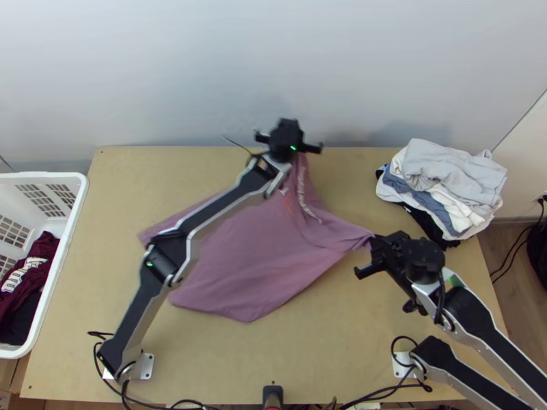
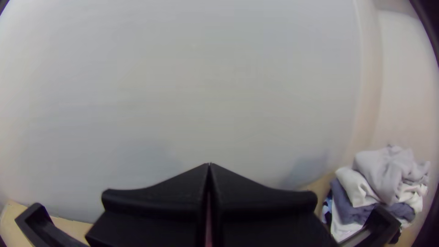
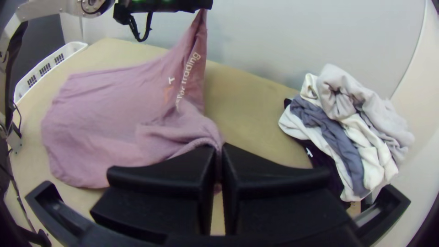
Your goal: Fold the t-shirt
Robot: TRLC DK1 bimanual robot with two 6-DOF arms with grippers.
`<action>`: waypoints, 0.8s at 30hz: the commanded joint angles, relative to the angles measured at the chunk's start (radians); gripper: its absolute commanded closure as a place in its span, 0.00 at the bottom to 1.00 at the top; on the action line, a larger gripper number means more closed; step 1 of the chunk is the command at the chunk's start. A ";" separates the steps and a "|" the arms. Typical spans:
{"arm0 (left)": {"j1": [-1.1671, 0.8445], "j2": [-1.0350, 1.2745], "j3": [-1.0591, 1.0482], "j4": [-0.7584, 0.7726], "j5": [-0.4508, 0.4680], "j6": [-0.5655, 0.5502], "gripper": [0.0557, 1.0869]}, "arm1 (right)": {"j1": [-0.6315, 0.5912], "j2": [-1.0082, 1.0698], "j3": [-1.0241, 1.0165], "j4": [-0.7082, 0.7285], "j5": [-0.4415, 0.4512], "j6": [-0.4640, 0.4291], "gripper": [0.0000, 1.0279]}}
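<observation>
The left gripper [image 1: 290, 140] is raised near the table's far edge, shut on a part of the pink t-shirt [image 1: 253, 260] that hangs up from the table below it. At the shirt's right end, the right gripper [image 1: 375, 254] is shut on another bunched part. Between them the cloth is stretched, with white print showing; the rest lies on the table partly under the left arm. In the left wrist view the left gripper [image 2: 209, 167] has a strip of pink between its fingers. In the right wrist view the right gripper [image 3: 220, 148] pinches the t-shirt [image 3: 105, 119].
A pile of grey, white and dark clothes [image 1: 444, 181] lies at the table's far right corner. A white basket [image 1: 72, 225] with dark red and black cloth stands at the left. The wall rises behind the table's far edge.
</observation>
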 commanded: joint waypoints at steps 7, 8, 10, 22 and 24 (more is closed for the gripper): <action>-0.141 0.189 0.083 0.054 -0.025 0.004 0.96 | -0.114 -0.191 -0.069 -0.215 0.000 0.045 0.97; -0.139 0.189 0.083 0.056 -0.036 0.002 0.95 | -0.113 -0.208 -0.069 -0.238 0.000 0.055 0.97; -0.139 0.186 0.083 0.060 -0.062 0.002 0.70 | -0.111 -0.231 -0.073 -0.266 0.000 0.069 0.97; -0.127 -0.026 0.062 -0.145 -0.062 -0.016 0.05 | -0.113 -0.167 -0.047 -0.223 -0.002 0.095 0.97; -0.122 -0.072 0.060 -0.205 -0.064 -0.016 0.05 | -0.113 -0.150 -0.036 -0.212 -0.002 0.111 0.97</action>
